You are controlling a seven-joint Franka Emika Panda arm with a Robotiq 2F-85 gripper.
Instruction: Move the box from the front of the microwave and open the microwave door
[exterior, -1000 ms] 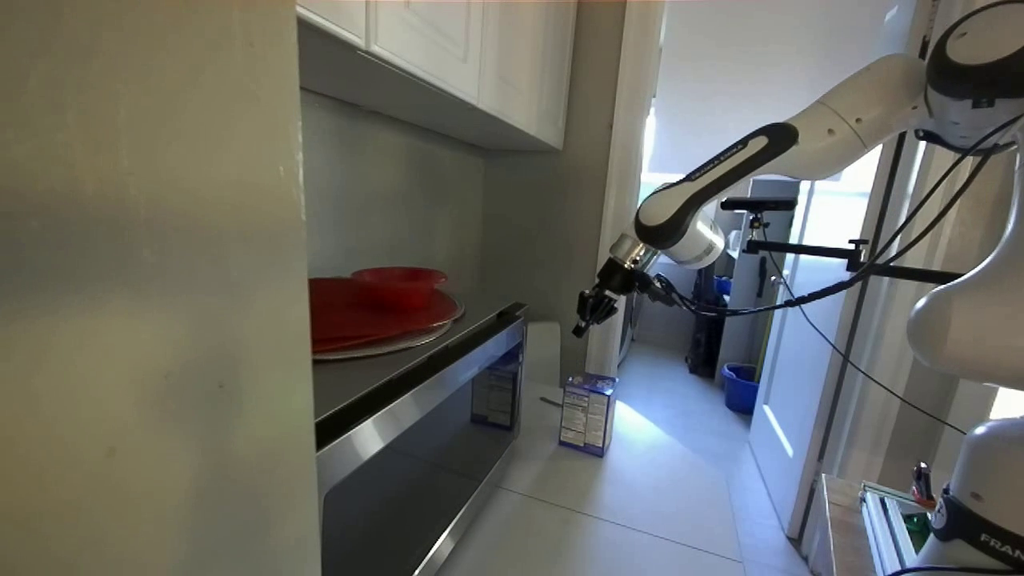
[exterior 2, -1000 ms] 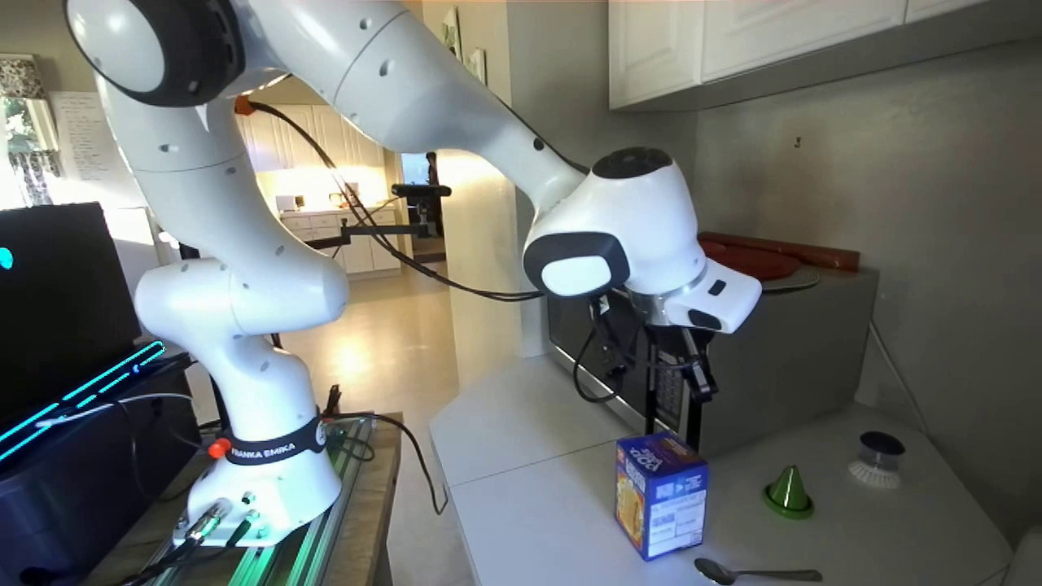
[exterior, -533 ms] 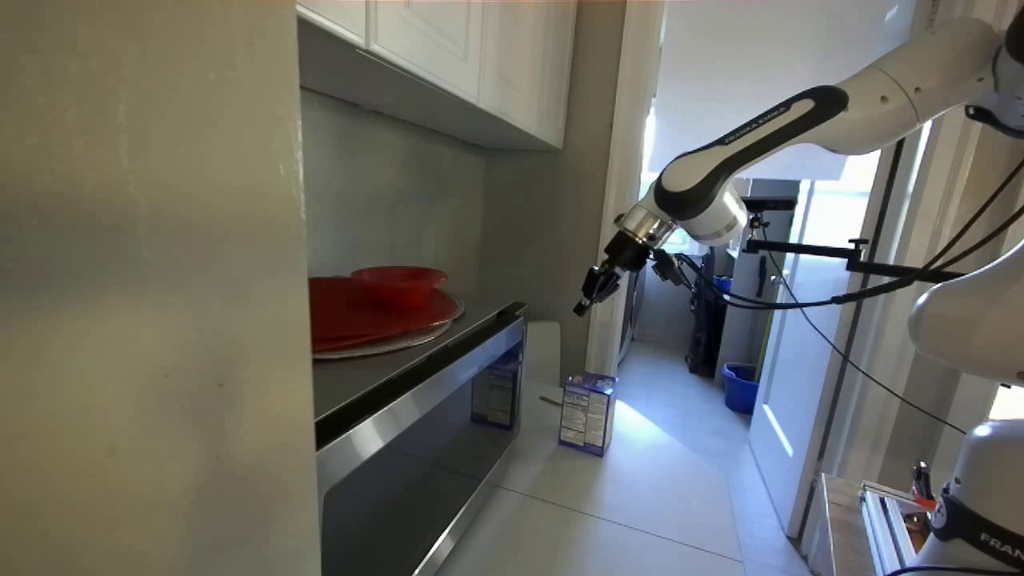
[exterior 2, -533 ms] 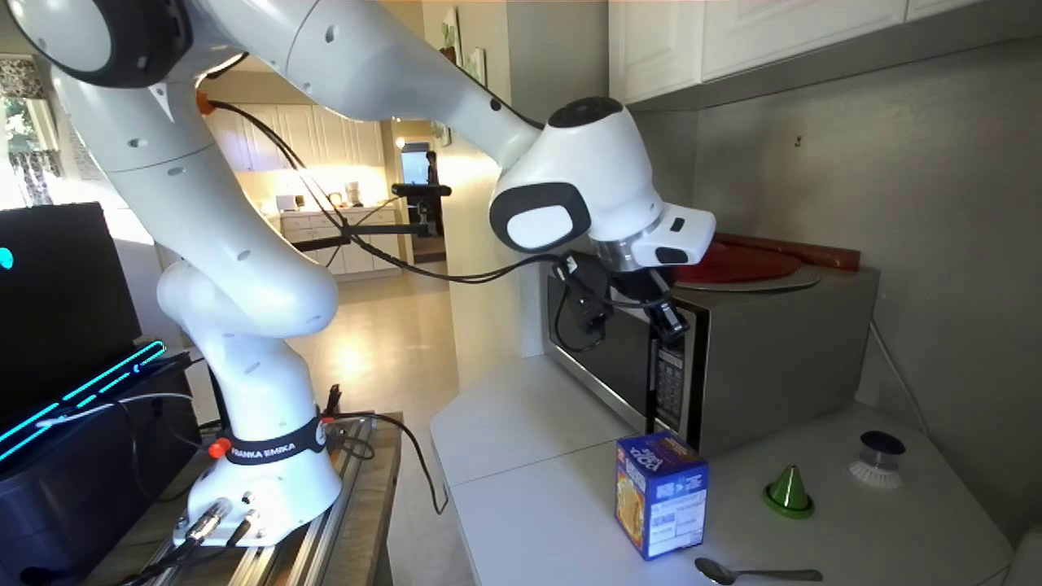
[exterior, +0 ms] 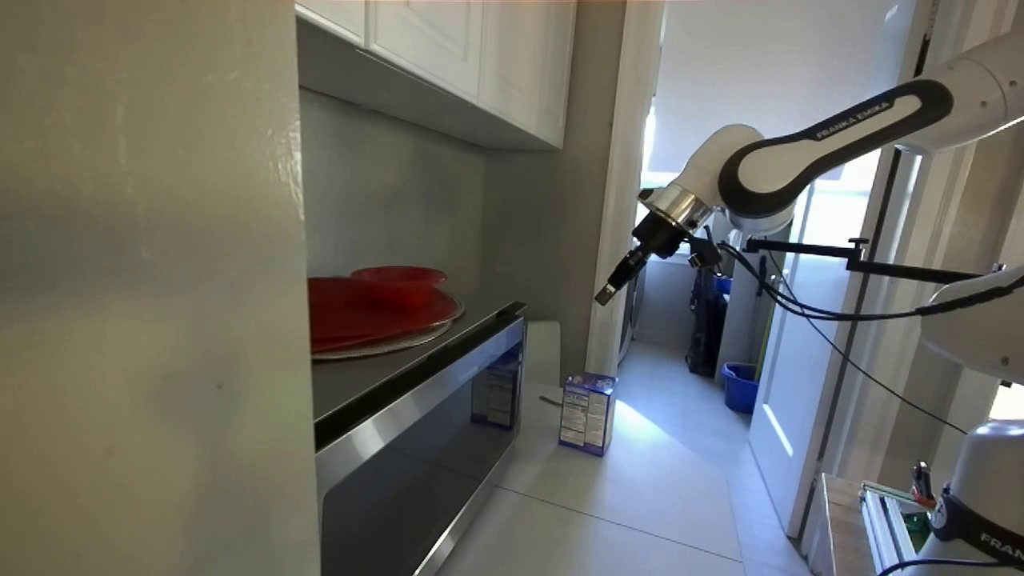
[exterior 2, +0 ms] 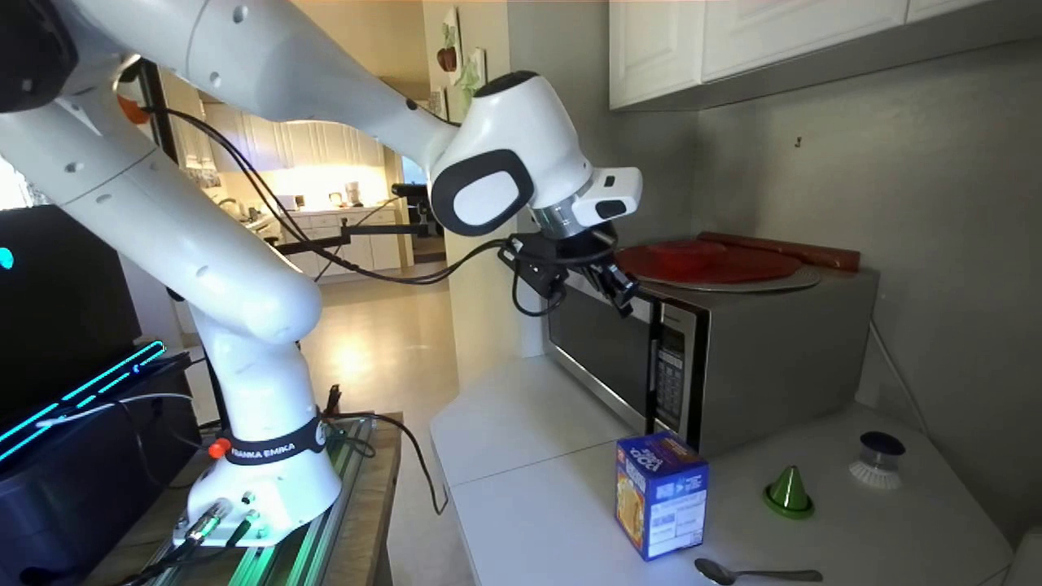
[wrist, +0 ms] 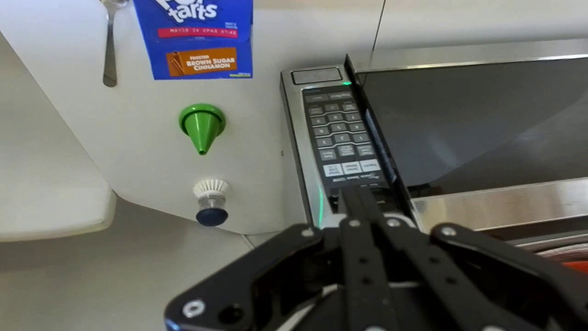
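The box [exterior 2: 663, 498], a blue-purple carton, stands upright on the white counter near the control-panel end of the microwave [exterior 2: 785, 358], apart from it. It also shows in an exterior view [exterior: 586, 418] and at the top of the wrist view [wrist: 197, 50]. The microwave door [exterior 2: 602, 338], dark glass in a silver frame, looks shut; it also shows in the wrist view [wrist: 482, 124]. A dark vertical handle [exterior 2: 652, 366] runs beside the keypad. My gripper [wrist: 359, 191] is shut and empty, its fingertips together, in the air at about the microwave's top height [exterior 2: 623, 299], touching nothing.
A green cone juicer [exterior 2: 788, 492], a brush [exterior 2: 877, 460] and a spoon [exterior 2: 757, 575] lie on the counter [exterior 2: 529, 480] near the box. Red dishes [exterior 2: 708, 262] sit on the microwave. White cabinets [exterior 2: 781, 49] hang above.
My gripper has risen and drawn back from the microwave and box, toward the robot's base. The box and the microwave door have not moved.
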